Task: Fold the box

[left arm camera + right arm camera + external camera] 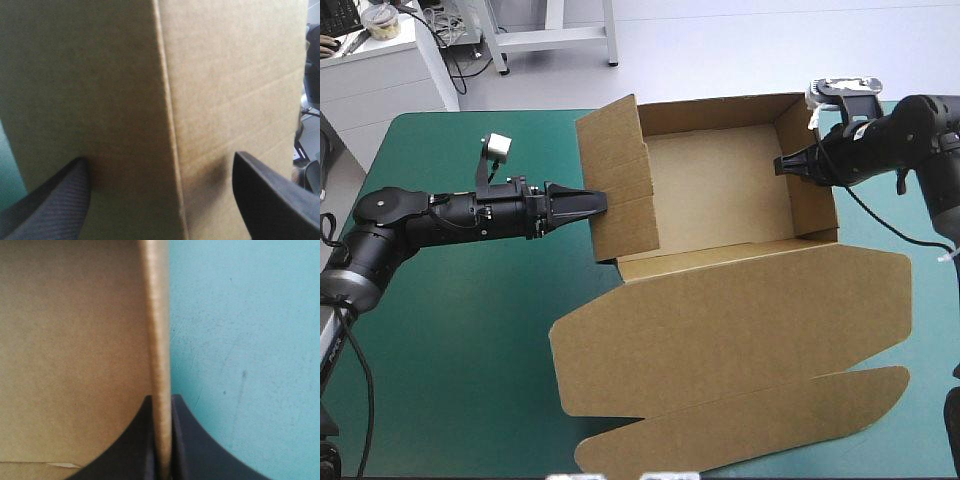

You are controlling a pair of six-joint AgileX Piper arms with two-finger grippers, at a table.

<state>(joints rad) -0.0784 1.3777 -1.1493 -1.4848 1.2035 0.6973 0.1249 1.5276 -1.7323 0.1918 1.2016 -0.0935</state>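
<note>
The brown box [720, 190] stands as an open tray at the back middle of the table. Its lid [740, 330] lies flat toward the front edge. My left gripper [600, 203] is at the outside of the tray's left wall [617, 175]. In the left wrist view that creased wall [165, 100] fills the picture and my left gripper [159, 157] is open, its fingers apart against the board. My right gripper [782, 165] is at the tray's right wall. In the right wrist view my right gripper [161, 401] is shut on that wall's top edge [156, 315].
The flat lid and its long tuck flap [750, 420] reach almost to the table's front edge. Bare teal-green cover [450, 330] lies to the front left, under my left arm. More cover [240, 340] shows outside the right wall.
</note>
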